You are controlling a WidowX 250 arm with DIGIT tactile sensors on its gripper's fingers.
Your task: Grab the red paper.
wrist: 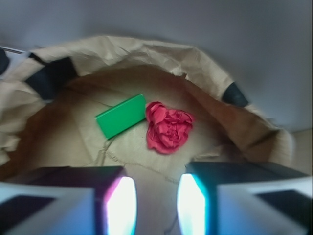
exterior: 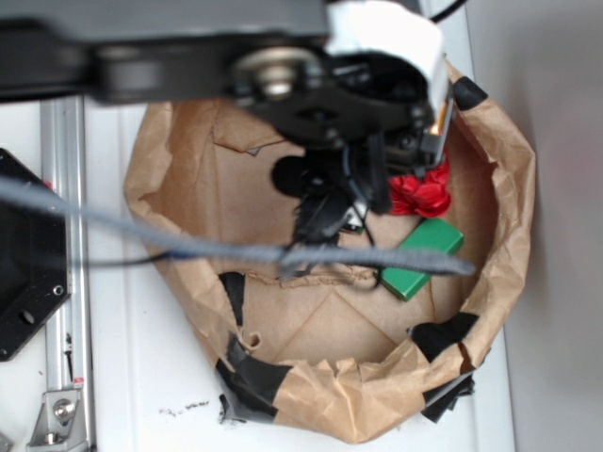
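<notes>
Hovering with jaws apart and nothing held, the claw (wrist: 155, 203) is aimed at the red paper (wrist: 167, 127), seen at twelve o'clock on the brown paper nest (wrist: 205, 68) floor. The green block (wrist: 121, 116), touching it at nine o'clock, could be nudged or pinched instead. The raised nest wall may be snagged.

In the exterior view, the arm (exterior: 283, 75) hides the left part of the red paper (exterior: 424, 195) and the tool itself, so the jaws cannot be read there. A blurred grey cable (exterior: 188, 240) crosses the brown paper (exterior: 311, 320) and the green block (exterior: 424, 256). In the wrist view, the tool (wrist: 156, 205) is cut off by the bottom edge, its fingers (wrist: 120, 205) glaring and blurred.
</notes>
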